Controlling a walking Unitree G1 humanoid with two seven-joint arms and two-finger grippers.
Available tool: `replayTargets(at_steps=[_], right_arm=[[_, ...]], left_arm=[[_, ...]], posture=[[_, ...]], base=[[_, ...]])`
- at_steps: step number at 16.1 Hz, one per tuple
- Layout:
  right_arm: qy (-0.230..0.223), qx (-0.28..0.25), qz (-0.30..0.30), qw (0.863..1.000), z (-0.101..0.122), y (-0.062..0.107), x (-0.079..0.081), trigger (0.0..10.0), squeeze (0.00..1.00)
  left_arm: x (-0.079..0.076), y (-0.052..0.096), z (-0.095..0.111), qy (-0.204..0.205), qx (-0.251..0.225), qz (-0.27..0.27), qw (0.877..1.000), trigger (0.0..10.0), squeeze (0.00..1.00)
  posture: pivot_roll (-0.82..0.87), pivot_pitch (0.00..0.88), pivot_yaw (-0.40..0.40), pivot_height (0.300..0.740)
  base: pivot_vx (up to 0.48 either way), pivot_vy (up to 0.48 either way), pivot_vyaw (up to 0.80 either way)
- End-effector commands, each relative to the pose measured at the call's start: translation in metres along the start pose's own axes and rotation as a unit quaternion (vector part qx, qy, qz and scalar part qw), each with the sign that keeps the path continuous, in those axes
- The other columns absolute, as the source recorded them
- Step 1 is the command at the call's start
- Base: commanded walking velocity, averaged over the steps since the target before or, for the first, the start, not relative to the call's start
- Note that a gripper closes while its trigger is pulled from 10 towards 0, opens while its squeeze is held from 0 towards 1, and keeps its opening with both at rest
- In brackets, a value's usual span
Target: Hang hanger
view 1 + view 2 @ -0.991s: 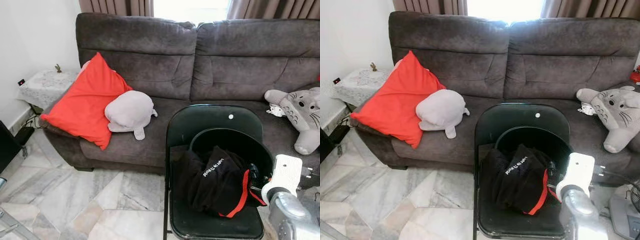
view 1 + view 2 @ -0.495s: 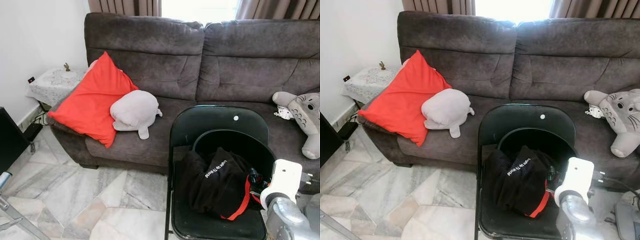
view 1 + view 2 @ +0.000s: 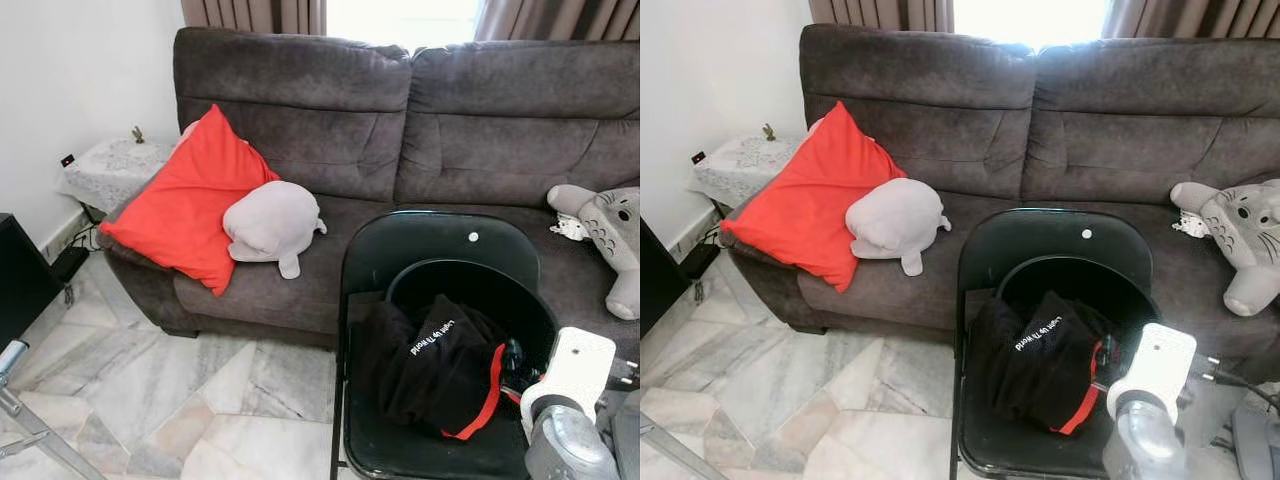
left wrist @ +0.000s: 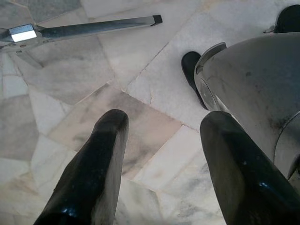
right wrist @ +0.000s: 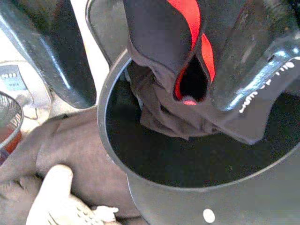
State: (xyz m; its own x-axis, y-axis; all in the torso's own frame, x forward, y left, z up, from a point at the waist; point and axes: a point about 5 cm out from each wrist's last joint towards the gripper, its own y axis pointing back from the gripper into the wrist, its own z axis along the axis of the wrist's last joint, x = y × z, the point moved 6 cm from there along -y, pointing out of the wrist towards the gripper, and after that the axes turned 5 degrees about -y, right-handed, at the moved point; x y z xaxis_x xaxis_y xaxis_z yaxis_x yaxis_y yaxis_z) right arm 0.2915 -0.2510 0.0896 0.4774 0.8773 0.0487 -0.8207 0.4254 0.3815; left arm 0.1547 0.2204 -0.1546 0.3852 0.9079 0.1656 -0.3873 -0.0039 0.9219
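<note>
Black cloth with a red trim, the garment (image 3: 440, 365), lies bunched in a round black basket (image 3: 470, 275). The basket stands on the seat of a folding chair (image 3: 430, 235), at about 5 o'clock in my head view. I cannot make out the hanger itself. My guess is that it is buried in that garment, which would explain why my right arm (image 3: 570, 380) is reaching in at the basket's 4 o'clock side.

My right claw (image 5: 152, 101) hangs over the basket's mouth with its 2 fingers spread wide. The red-edged fold sits in the gap between them and nothing is clamped. I judge this the approach to a grasp: the claw is wide so that it can straddle the bunched cloth before closing. The soft cloth could come up alone and leave the hanger behind, so I would want something stiff between the fingers.

My left claw (image 4: 164, 119) is idle, spread wide above the marble floor (image 3: 150, 400), near a metal bar (image 4: 93, 28).

Behind the chair, at 12 o'clock, stands the grey sofa (image 3: 300, 120). It carries a red cushion (image 3: 180, 210) and a pale plush (image 3: 270, 220) at 10 o'clock, and another plush toy (image 3: 610, 220) at 3 o'clock. I see no rail to hang anything on.
</note>
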Motion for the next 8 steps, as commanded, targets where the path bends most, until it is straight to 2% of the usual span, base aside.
replayTargets(at_steps=[1,4,8], right_arm=[[-0.005,0.003,-0.004,1.0,0.0,0.002,-0.001,10.0,0.0],[-0.022,0.021,-0.016,0.999,-0.006,0.0,-0.01,10.0,0.0],[-0.024,0.029,-0.021,0.999,-0.008,-0.003,-0.013,10.0,0.0]], left_arm=[[-0.001,0.001,-0.006,-0.009,0.008,-0.004,1.0,10.0,0.0],[-0.001,0.001,-0.006,-0.009,0.008,-0.004,1.0,10.0,0.0],[0.0,0.001,-0.006,-0.01,0.008,-0.005,1.0,10.0,0.0]], posture=[[-0.01,0.0,0.041,0.74],[-0.01,0.0,0.043,0.74],[0.0,0.0,0.044,0.74]], base=[[0.0,0.0,0.0],[0.0,0.0,0.0],[0.0,0.0,0.0]])
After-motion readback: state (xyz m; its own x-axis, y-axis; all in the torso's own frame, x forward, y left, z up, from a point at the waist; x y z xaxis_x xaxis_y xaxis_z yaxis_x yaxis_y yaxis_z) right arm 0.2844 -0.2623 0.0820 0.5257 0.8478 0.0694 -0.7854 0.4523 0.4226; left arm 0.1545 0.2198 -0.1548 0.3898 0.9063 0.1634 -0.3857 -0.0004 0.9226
